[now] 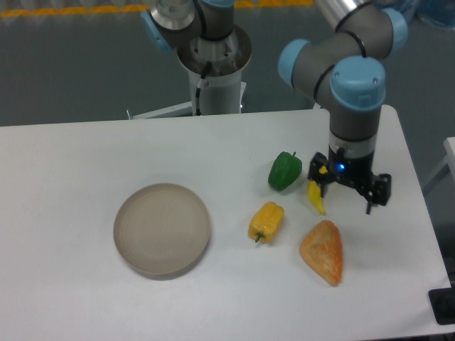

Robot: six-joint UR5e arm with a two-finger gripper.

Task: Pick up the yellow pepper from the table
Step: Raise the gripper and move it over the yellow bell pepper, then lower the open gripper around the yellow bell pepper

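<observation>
Claw (348, 193) spread, above banana (266, 221)

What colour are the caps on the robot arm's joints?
Light blue caps on grey joints, shown clearly in the fixed camera view.

A round beige-grey plate (162, 229) lies flat on the left-centre of the worktop, nearer the front edge than the back, with nothing on it. A green pepper (284, 171) sits right of centre, well apart from the plate and closer to the right edge. Just to its right lies a banana (316, 198), partly hidden from above, its lower tip pointing toward the front edge; the two are near each other but whether they touch cannot be told. Nearer the front right corner rests an orange wedge (323, 251), broad end toward the front edge, pointed end toward the banana, apart from it.
</observation>
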